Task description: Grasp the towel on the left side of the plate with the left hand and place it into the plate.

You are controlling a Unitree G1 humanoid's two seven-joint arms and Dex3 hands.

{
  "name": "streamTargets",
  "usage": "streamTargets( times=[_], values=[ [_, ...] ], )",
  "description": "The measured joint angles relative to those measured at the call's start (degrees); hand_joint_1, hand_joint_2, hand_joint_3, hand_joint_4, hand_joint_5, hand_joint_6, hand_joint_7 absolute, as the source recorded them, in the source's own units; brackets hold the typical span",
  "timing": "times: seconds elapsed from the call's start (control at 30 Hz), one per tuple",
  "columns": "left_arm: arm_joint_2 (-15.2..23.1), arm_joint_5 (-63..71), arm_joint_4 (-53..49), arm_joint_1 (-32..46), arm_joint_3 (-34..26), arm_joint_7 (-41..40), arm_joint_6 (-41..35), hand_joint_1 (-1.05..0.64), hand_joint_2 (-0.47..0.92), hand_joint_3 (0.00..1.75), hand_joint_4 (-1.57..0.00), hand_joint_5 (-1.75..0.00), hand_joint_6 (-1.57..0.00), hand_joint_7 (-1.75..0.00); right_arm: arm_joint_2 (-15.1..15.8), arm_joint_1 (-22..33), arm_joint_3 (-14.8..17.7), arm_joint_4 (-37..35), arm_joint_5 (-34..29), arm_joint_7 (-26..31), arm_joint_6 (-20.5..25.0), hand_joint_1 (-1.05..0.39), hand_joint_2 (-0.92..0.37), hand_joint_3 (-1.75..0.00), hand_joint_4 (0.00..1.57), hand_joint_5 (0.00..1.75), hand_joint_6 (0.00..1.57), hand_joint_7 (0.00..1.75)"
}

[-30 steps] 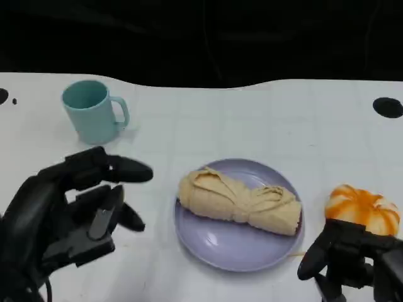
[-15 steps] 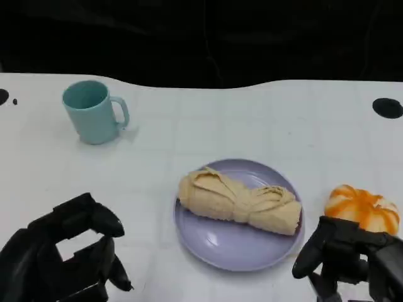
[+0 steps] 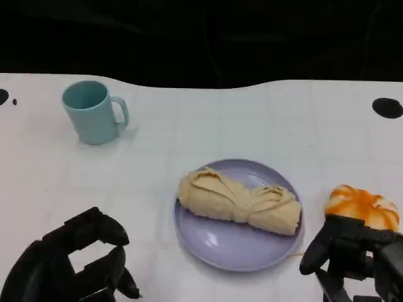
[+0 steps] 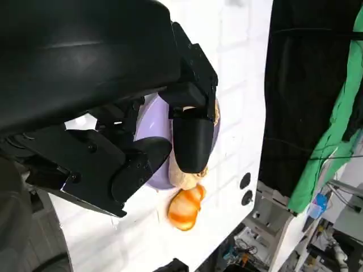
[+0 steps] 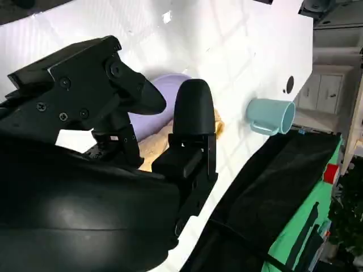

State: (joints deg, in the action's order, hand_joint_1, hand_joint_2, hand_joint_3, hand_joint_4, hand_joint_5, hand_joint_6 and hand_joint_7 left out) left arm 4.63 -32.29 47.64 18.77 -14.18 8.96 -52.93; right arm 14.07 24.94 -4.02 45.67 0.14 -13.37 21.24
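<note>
Head view: the towel (image 3: pixel 238 202), a cream-yellow cloth bunched into a long roll and cinched near its middle, lies across the lavender plate (image 3: pixel 220 248), running from the plate's left rim toward its right rim and resting wholly inside it. The plate sits flat on the white table (image 3: pixel 264 126), slightly right of centre. The left hand (image 3: pixel 72 264) is at the lower left corner, well apart from the plate and touching neither plate nor towel; its black fingers (image 3: pixel 101 229) are loosely curled and nearly closed, with white tabletop showing between them, and it holds nothing. In the left wrist view the same hand (image 4: pixel 144 141) shows fingers nearly closed around empty space, with the plate (image 4: pixel 148 127) and a bit of the towel (image 4: pixel 187 178) beyond them. The right hand (image 3: pixel 352 258) is at the lower right corner, fingers bent inward and gripping nothing, just in front of an orange-and-white pumpkin-shaped object (image 3: pixel 362 207) that rests on the table just beside the plate's right edge. A teal mug (image 3: pixel 93 112) stands upright at the far left of the table, its handle pointing toward the right, well away from the plate. The right wrist view shows the mug (image 5: pixel 272 116) past the right hand's fingers (image 5: pixel 193 110).
</note>
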Motion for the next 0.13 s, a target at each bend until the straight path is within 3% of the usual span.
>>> streamTargets(
  times=[0.13],
  values=[
    [0.1, 0.1, -0.2, 0.1, 1.3, -0.6, 0.6, -0.11, 0.65, 1.1, -0.71, -1.75, -0.6, -1.66, 0.0, 0.0, 0.6, -0.3, 0.8, 0.0, -0.8, -0.03, -0.58, -1.08, 0.73, 1.7, 0.66, 1.4]
  ],
)
